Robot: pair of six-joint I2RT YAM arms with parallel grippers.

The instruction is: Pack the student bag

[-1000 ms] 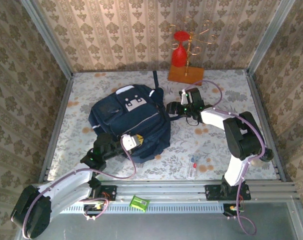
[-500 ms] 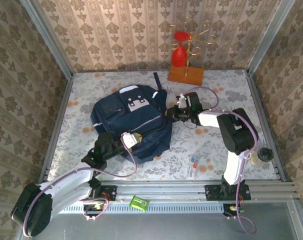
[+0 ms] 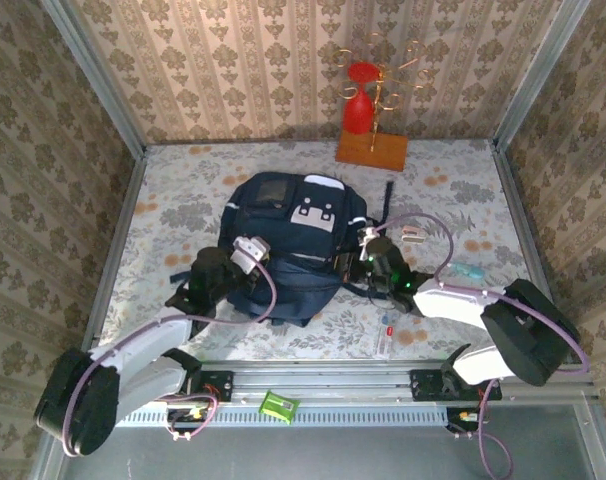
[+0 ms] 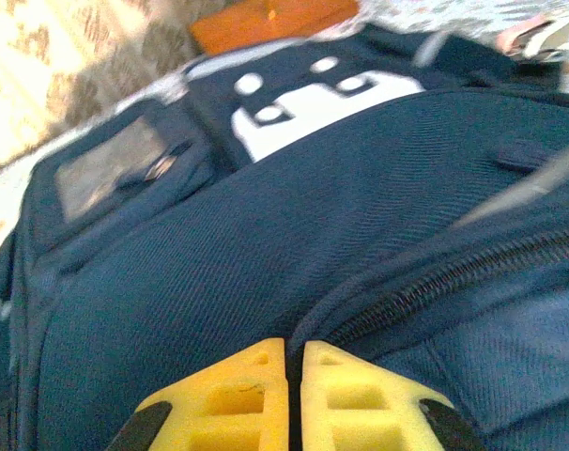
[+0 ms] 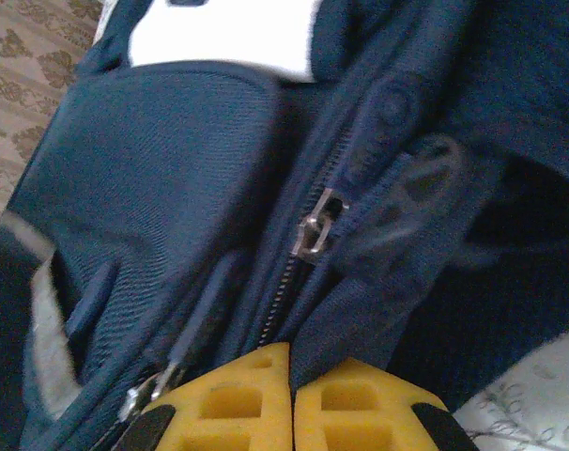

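Navy fabric backpack with grey-white front patch (image 3: 295,245) stands mid-frame. Your left gripper (image 4: 294,355) and right gripper (image 5: 290,362) are pressed together at its zip seams; both nip cloth. Brace evenly, then target the silver zipper pull (image 5: 316,227).

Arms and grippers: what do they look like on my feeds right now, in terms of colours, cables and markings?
The left arm and right arm have white link shells and black joint housings, each trailed by a thin purple cable. The fingers on the left gripper and right gripper are yellow moulded blocks with square recesses.
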